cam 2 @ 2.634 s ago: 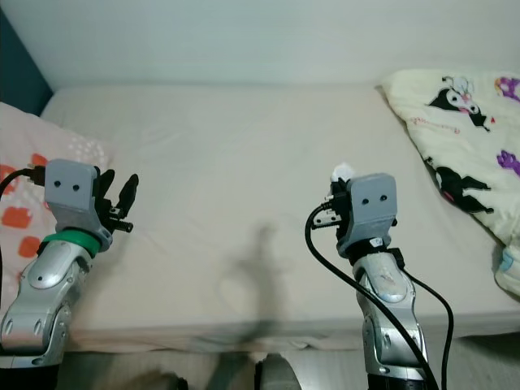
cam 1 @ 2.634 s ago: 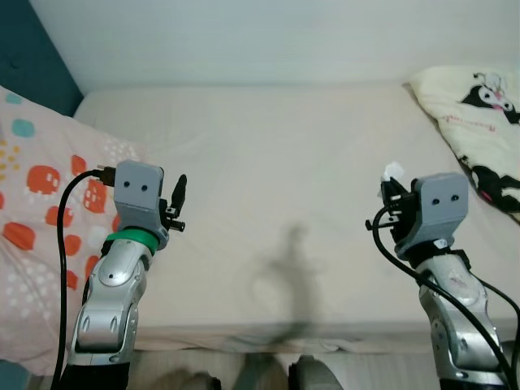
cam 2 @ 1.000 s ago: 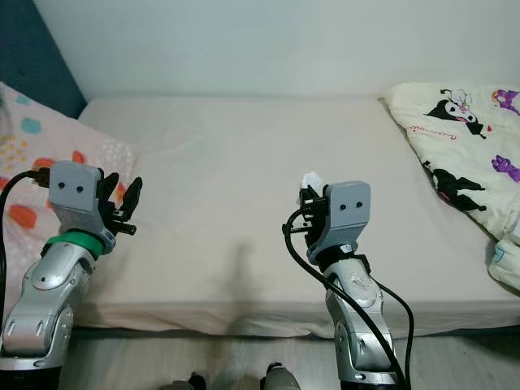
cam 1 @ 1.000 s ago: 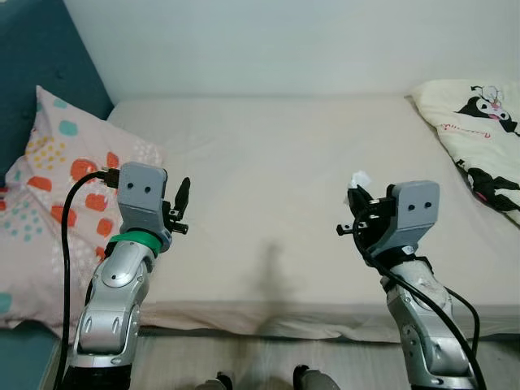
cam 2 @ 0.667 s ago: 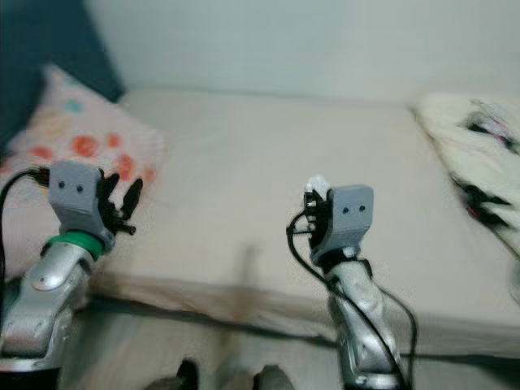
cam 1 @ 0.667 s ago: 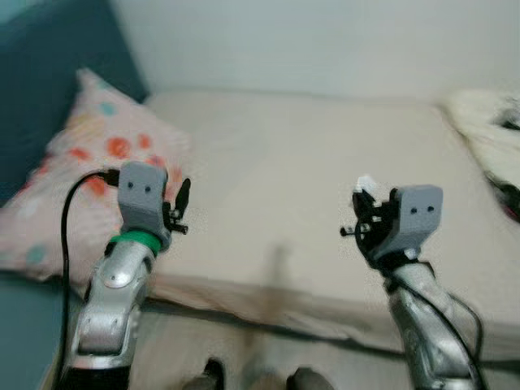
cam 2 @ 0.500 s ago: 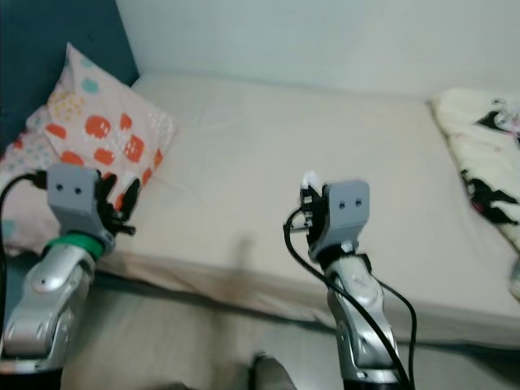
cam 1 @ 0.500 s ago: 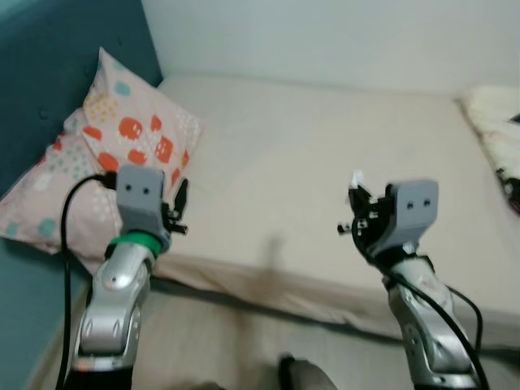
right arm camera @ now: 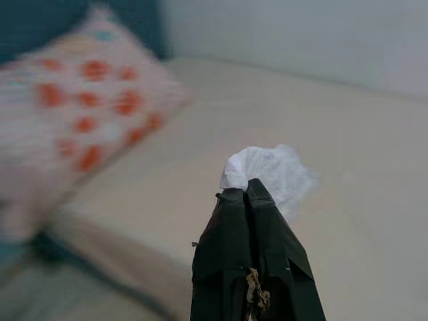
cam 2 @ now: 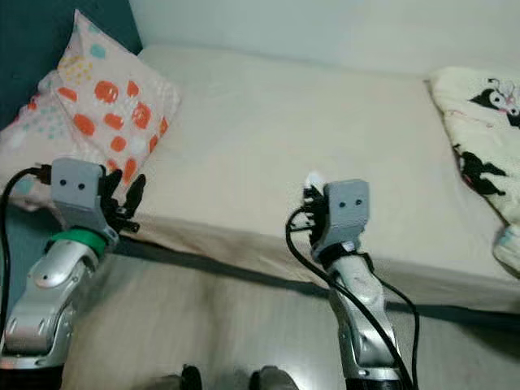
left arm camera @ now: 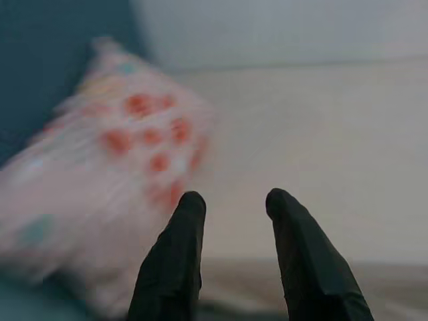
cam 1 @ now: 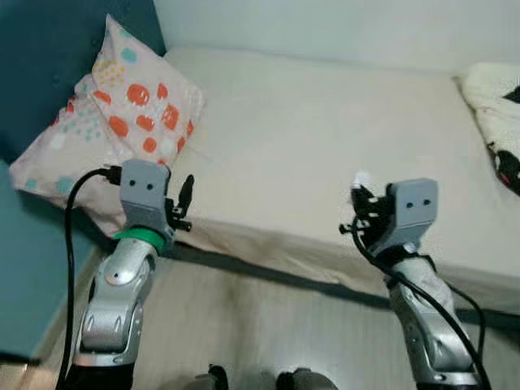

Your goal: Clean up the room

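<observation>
The right gripper [cam 1: 357, 213] sits at about 3 o'clock in the left eye view, raised over the near edge of the bed [cam 1: 325, 138], its fingers pinched together on a small white crumpled tissue [cam 1: 361, 177] that pokes out above them; the left gripper [cam 1: 184, 207] is at 8 o'clock, held up with nothing in it, beside the spotted pillow [cam 1: 122, 122] lying at 10 o'clock against the dark blue headboard [cam 1: 49, 65]. In the right eye view a cartoon-print blanket [cam 2: 479, 138] lies at 2 o'clock on the mattress and pale wooden floor [cam 2: 211, 325] runs below the bed. The left wrist view shows two black fingers [left arm camera: 177, 261] set apart, empty, aimed at the bare mattress to the right of the blurred pillow. The right wrist view shows the fingers closed tight, the tissue wad gripped at their tips. The scrap appears to be in hand and in transit; the next move probably calls for finding a bin and letting go over it.
</observation>
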Robot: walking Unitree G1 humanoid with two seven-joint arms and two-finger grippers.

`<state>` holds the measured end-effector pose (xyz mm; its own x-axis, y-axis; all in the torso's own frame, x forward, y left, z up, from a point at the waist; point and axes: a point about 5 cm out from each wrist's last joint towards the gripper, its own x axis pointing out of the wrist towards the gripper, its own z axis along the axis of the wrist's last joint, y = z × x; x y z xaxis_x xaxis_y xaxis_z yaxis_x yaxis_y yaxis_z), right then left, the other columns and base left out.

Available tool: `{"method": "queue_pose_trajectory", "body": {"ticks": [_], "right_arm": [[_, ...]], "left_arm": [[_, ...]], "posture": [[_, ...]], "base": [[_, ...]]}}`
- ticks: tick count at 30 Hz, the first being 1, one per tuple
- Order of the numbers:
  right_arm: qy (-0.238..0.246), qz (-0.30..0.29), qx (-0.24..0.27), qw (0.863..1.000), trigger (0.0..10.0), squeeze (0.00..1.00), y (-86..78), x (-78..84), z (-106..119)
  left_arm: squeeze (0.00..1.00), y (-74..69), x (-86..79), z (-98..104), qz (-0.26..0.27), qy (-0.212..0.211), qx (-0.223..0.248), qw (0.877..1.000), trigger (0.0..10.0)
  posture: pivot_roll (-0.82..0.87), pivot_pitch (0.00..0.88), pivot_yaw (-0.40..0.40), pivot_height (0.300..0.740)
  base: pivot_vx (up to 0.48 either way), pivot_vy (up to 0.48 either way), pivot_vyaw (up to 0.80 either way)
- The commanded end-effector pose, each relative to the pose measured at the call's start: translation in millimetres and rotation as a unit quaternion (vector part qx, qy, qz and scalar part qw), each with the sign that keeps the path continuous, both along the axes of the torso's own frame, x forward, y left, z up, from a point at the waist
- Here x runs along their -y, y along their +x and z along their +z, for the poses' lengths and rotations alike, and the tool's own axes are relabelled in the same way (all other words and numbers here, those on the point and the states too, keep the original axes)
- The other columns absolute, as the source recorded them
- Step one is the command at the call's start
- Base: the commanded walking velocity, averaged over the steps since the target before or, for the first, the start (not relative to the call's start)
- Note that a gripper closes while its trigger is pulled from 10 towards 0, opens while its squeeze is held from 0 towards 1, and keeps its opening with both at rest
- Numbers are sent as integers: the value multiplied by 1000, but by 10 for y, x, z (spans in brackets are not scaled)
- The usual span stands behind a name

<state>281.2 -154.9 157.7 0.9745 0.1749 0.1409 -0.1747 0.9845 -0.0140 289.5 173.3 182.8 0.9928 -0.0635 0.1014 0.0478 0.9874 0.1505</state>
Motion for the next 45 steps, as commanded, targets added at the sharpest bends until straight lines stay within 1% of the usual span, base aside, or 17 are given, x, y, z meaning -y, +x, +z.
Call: {"method": "queue_pose_trajectory", "body": {"ticks": [1,18,30,45], "right_arm": [[-5,3,-8,1000,10000,0,-8,-8,-46],[0,7,-7,1000,10000,0,4,-35,-51],[7,10,-3,1000,10000,0,8,-55,-44],[11,14,-3,1000,10000,0,2,-69,-48]], "left_arm": [[0,-32,-15,-81,3,-4,-16,1000,10000],[0,-27,-21,-75,3,-4,-17,1000,10000],[0,-19,6,-100,-3,1,-32,999,10000],[0,-4,-11,-115,4,2,-40,999,10000]], "posture": [[-73,51,60,740],[-68,53,64,740],[-66,54,70,740],[-70,56,76,740]], "base": [[-371,0,750],[-357,0,757],[0,0,780],[0,0,781]]}}
